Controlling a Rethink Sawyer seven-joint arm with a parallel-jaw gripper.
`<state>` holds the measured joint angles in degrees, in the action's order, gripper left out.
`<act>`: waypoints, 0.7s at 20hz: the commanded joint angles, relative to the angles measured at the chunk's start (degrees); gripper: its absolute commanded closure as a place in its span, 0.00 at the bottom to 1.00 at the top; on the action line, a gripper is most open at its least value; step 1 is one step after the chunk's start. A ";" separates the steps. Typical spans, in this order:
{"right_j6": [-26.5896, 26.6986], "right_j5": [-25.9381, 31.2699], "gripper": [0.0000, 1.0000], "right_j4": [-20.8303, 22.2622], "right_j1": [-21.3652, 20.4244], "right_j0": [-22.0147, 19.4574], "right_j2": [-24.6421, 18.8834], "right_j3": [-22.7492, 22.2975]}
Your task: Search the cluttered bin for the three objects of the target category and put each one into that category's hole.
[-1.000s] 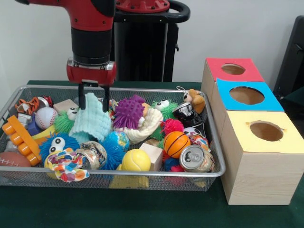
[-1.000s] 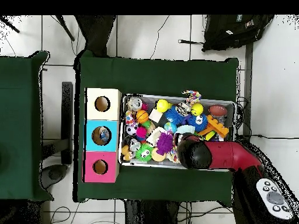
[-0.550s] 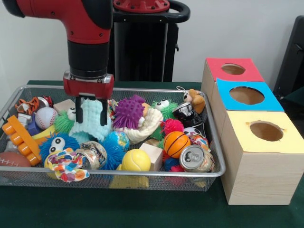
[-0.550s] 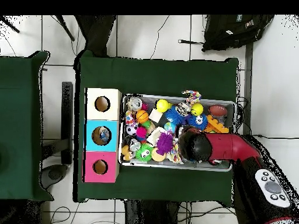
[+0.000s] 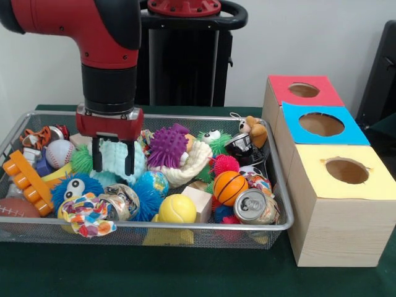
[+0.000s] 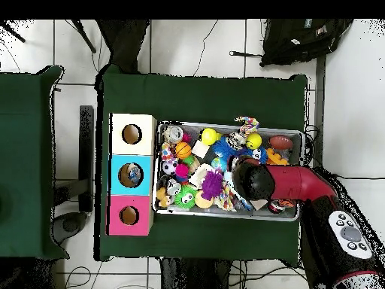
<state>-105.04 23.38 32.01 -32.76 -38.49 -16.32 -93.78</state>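
Three boxes [image 5: 337, 167] sat beside the wire bin [image 5: 279, 204], topped red, blue and yellow, each with one round hole, and no hole had anything going into it. Target category wasn't readable from the pictures, so which hole applied was a guess.

Bin was packed: purple spiky ball [image 5: 167, 146], globe ball [image 5: 152, 183], yellow ball [image 5: 177, 208], small basketball [image 5: 230, 187], baseball [image 5: 59, 153], crushed can [image 5: 253, 206], orange block toy [image 5: 26, 180], wooden cube [image 5: 200, 202].

Arm [image 5: 109, 62] had dropped over the last second and slid toward the bin's left end in the front view. Overhead agreed: the wrist covered a patch further from the boxes than before.

Gripper [image 5: 112, 157] was down in the clutter with fingers spread, both in front of the mint knitted cloth [image 5: 114, 162], which showed past the right finger. No squeeze visible, so not a grasp. A second ago more of the cloth showed between the fingers; now the lowered gripper hid its top.

My read: this was the descent onto a pick, cloth as the candidate. Nothing lifted, though one item already appeared to lie in the blue-topped box. Risk: loose knit could slip or drag neighbours on the lift.
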 commanded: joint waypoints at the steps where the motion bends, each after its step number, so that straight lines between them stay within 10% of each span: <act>1: 9.81 9.30 0.00 3.27 -2.58 -1.03 -1.02 -0.88; 14: 11.28 10.51 0.00 4.86 -2.79 -3.07 -1.89 -3.75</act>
<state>-105.04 27.98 32.38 -36.44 -40.25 -16.31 -94.37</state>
